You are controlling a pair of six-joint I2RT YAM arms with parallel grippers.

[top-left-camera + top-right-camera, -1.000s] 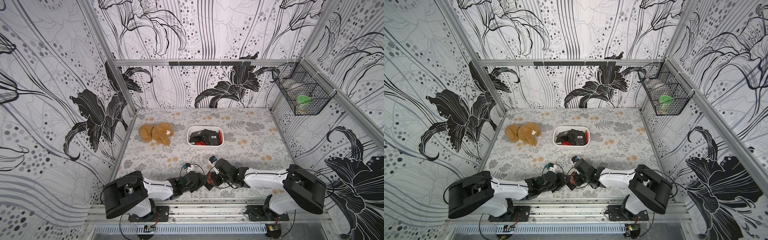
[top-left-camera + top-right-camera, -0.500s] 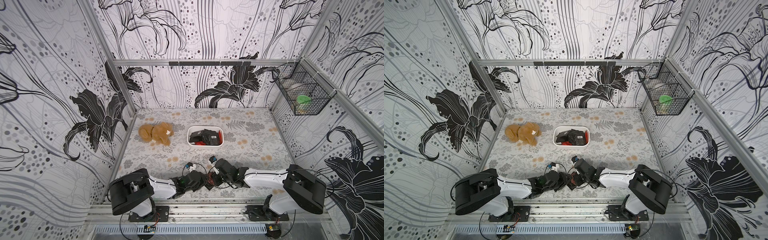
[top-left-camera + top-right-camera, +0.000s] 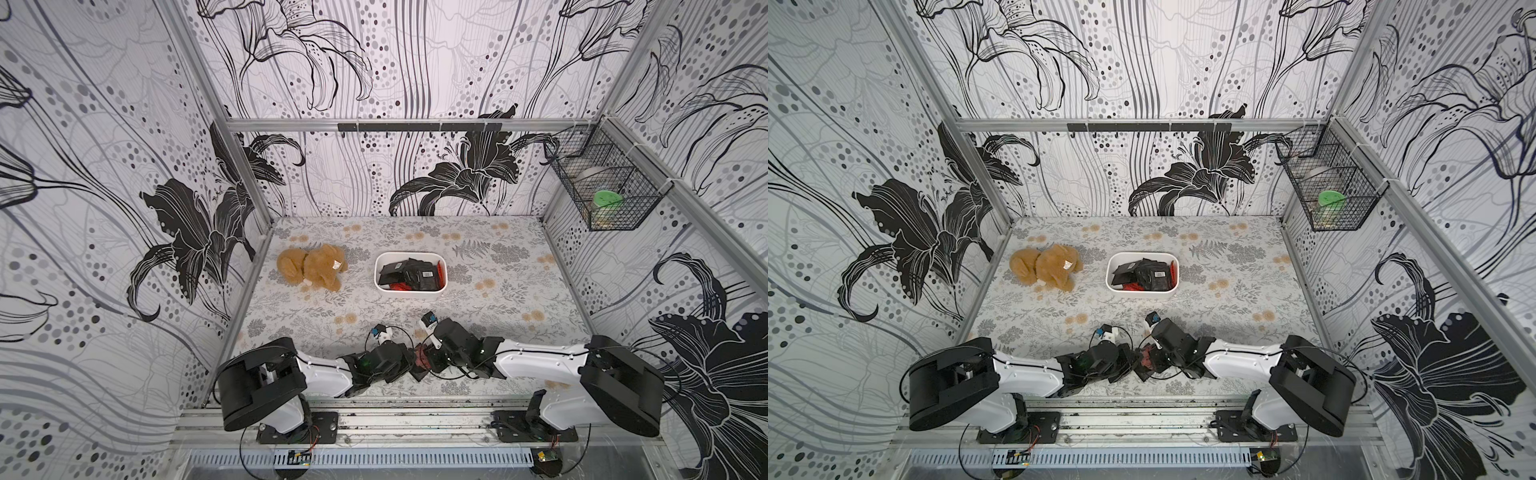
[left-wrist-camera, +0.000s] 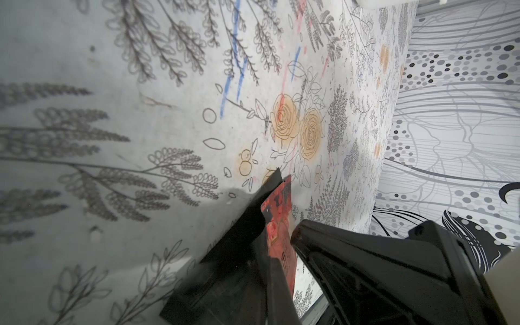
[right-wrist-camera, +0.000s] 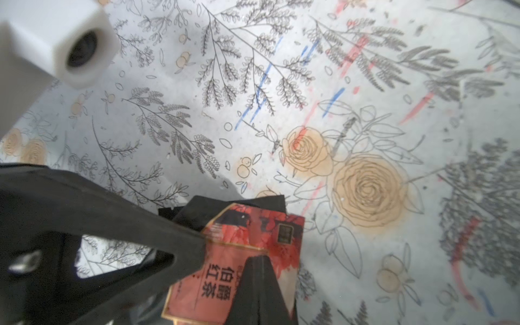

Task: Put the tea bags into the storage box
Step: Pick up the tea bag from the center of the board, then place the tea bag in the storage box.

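Observation:
The white storage box (image 3: 409, 296) (image 3: 1142, 294) stands mid-table and holds several black and red tea bags (image 3: 411, 274) (image 3: 1146, 274). Near the front edge both grippers meet over a red tea bag (image 3: 420, 360) (image 4: 278, 222) (image 5: 253, 247) with a black tea bag (image 5: 254, 202) (image 4: 253, 222) against its back. My left gripper (image 3: 409, 365) (image 4: 270, 253) is shut on the red tea bag's edge; whether it also pinches the black one is unclear. My right gripper (image 3: 429, 360) (image 5: 261, 257) is partly open, and its tip rests against the red bag's printed face.
A brown plush toy (image 3: 311, 269) lies left of the box. A black wire basket (image 3: 602, 195) with a green-lidded item hangs on the right wall. The metal rail (image 3: 395, 415) with both arm bases runs along the front. Patterned walls enclose three sides.
My left gripper has slid right toward the right gripper and its jaws have closed on the red tea bag. The right gripper has shifted slightly right.

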